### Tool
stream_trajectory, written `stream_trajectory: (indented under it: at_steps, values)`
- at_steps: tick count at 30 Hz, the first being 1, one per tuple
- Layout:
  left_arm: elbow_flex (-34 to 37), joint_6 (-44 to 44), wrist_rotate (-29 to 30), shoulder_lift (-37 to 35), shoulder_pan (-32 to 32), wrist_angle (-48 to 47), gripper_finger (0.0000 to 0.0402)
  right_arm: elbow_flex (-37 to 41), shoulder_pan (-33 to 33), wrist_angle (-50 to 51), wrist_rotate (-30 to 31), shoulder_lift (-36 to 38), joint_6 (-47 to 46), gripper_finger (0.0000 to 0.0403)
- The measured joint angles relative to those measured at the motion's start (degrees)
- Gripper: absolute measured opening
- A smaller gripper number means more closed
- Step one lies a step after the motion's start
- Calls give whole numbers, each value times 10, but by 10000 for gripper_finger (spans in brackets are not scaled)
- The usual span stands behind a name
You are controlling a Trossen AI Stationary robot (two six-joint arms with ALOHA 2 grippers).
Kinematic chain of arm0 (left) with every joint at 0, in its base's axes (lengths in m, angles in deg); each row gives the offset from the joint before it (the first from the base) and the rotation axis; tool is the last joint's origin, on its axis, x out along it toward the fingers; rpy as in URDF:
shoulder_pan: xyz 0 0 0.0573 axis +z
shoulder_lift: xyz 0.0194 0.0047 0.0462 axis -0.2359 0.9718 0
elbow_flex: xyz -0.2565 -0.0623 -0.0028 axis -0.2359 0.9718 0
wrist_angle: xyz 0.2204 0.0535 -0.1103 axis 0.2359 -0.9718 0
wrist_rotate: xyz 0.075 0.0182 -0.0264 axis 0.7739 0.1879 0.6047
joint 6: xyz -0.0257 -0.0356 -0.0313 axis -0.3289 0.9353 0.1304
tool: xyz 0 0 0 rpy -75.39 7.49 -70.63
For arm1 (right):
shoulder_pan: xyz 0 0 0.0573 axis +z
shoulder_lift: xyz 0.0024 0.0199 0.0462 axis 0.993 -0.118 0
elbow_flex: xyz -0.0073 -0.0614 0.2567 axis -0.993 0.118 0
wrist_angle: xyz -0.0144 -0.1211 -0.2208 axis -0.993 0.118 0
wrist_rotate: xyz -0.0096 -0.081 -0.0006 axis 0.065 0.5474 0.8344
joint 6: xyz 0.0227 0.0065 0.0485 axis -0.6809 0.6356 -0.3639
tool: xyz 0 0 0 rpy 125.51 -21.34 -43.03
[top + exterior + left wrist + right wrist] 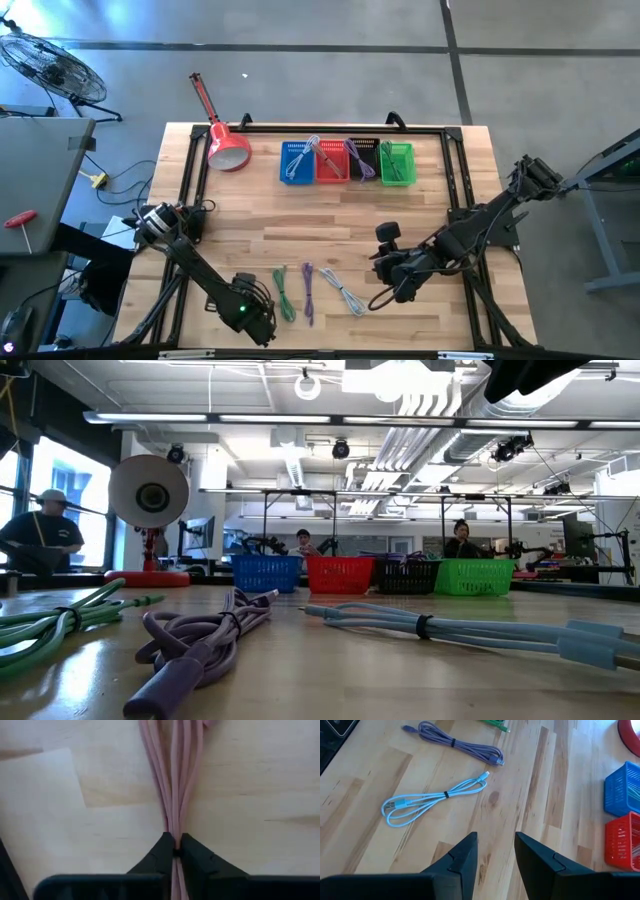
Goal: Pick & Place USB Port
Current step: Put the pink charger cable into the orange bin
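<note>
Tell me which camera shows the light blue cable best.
The right wrist view: the whole light blue cable lies unobstructed, both plugs and its tie visible. The high view shows it small; the low view shows it only side-on. The left wrist view misses it.

Bare wood fills the middle of the table [330,215], an open area between the two arms. Along the far edge four baskets [346,162] stand in a touching row, with a red lamp [226,147] just beside them toward the far left corner. Near the front edge, green [284,293], purple [309,292] and blue [343,292] cables lie side by side, narrow gaps between them.
</note>
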Motion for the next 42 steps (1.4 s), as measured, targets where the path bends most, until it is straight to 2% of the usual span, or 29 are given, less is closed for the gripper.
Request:
stream_trajectory:
  at_steps: [5,9,12,15,19,25,28,31,36,42]
  values:
    - [0,-4,5,1,0,-8,13,0,0,0,0,0,0,122]
    - [1,-11,42,-1,-1,-18,7,0,0,0,1,0,0,122]
    - [1,-50,90,-9,0,-30,5,0,0,0,3,0,0,122]
    - [-11,-115,170,-21,5,-74,4,0,0,-24,4,0,7,122]
    - [-31,-195,314,-75,17,-153,1,0,-4,-101,16,0,42,122]
    - [-35,-352,667,-181,19,-179,0,0,-28,-200,67,0,113,122]
    - [-35,-416,774,-219,19,-178,0,0,-48,-267,46,0,152,122]
    - [-35,-456,812,-245,19,-178,0,0,-69,-327,7,0,183,122]
    - [-35,-481,827,-255,19,-175,0,0,-95,-405,-67,0,226,122]
    - [-35,-524,843,-255,19,-170,0,0,-122,-458,-93,0,262,122]
